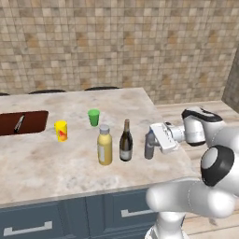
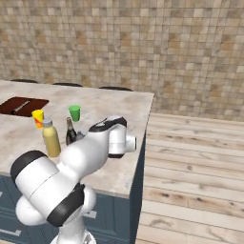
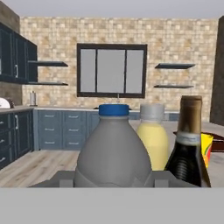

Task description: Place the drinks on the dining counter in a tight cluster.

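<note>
Gripper [image 1: 150, 144] pinching grey-blue bottle [image 1: 149, 145], upright, centre-right of frame.
Wine bottle [image 1: 125, 142] stands just left of it; yellow bottle [image 1: 104, 145] further left.

On the beige marble-topped island counter [image 1: 56, 168], a stout yellow bottle with grey cap [image 1: 104, 145] stands just left of a dark wine bottle with white label [image 1: 125, 141]. The two-finger gripper [image 1: 152, 142] is clamped on a small grey-blue bottle [image 1: 149, 145] beside them.
</note>
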